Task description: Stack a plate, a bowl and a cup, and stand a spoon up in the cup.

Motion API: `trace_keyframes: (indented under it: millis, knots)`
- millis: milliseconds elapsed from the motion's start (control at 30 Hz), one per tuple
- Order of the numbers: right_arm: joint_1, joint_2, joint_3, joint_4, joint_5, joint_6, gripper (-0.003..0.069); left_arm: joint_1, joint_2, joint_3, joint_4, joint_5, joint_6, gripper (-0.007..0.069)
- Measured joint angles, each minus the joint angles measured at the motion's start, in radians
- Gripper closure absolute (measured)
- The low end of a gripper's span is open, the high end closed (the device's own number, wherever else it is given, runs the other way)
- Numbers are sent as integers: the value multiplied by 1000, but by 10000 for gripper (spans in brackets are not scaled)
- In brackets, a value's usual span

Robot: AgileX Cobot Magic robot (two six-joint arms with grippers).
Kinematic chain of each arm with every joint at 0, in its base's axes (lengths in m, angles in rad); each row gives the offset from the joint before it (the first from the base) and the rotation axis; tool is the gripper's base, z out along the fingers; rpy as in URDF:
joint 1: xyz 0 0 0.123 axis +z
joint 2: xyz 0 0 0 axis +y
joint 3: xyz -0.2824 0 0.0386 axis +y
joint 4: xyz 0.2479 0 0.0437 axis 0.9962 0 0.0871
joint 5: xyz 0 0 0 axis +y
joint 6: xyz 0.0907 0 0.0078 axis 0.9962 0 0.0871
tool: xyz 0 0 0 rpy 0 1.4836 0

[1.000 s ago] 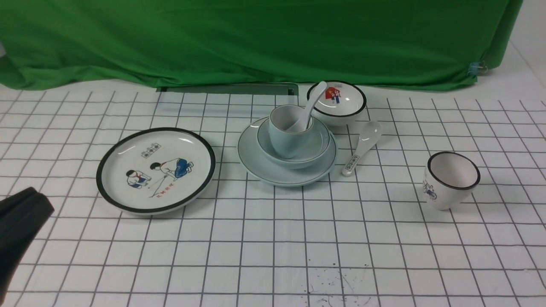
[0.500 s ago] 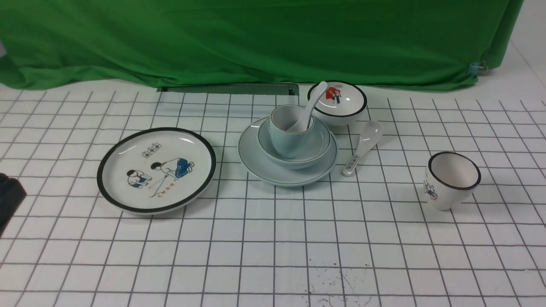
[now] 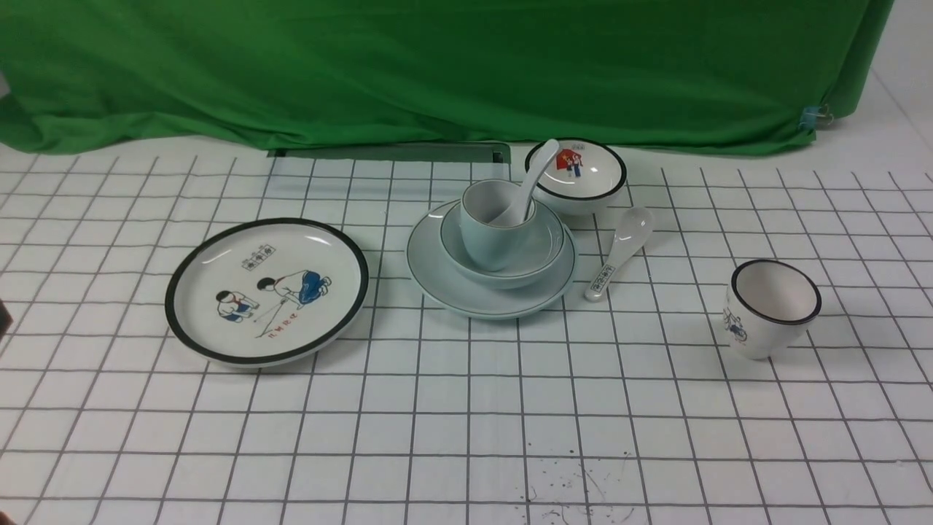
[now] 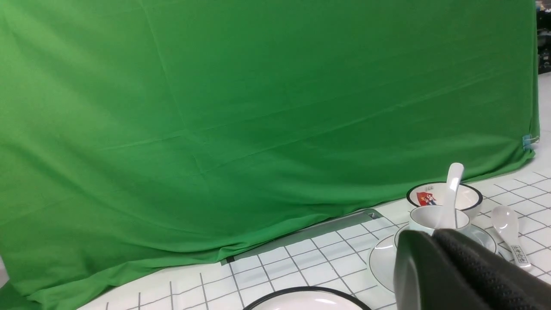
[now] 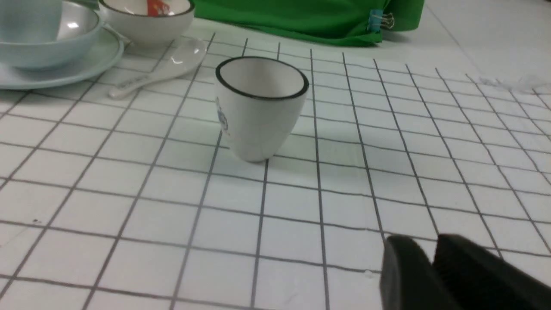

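In the front view the pale blue-green plate [image 3: 444, 281] lies at the table's middle, with the matching bowl [image 3: 543, 248] on it. The cup [image 3: 488, 240] stands upright in the bowl. A plain white spoon [image 3: 536, 171] leans in the cup, handle up and to the right. My left gripper [image 4: 432, 232] is shut and empty, well short of the stack; only a dark sliver of it [image 3: 2, 321] shows at the front view's left edge. My right gripper [image 5: 424, 243] hovers low over the table, near the black-rimmed cup, its jaws slightly open with nothing between them.
A black-rimmed picture plate [image 3: 266, 292] lies left of the stack. A small picture bowl [image 3: 576, 175] sits behind it, and a marked spoon [image 3: 619, 251] lies to its right. The black-rimmed white cup [image 3: 769, 306] stands farther right. Green cloth [image 3: 437, 65] closes off the back.
My left gripper has drawn back to the left, almost out of the front view. The stack and the other dishes have stayed put.
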Motion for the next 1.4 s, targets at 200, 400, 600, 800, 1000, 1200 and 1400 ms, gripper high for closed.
trace_keyframes:
  millis: [200,400,600,800,1000,1200,1400]
  knots:
    - [0,0,0,0,5,0,515,0,0,0,0,0,0,656]
    - [0,0,0,0,10,0,503,0,0,0,0,1,1,656]
    - [0,0,0,0,10,0,489,0,0,0,0,1,1,656]
    - [0,0,0,0,10,0,473,20,-22,20,-26,37,2,656]
    - [0,0,0,0,10,0,462,191,-152,176,-187,79,2,656]
    - [0,0,0,0,10,0,444,289,-192,322,-284,91,2,656]
    - [0,0,0,0,10,0,428,292,-192,329,-302,155,95,656]
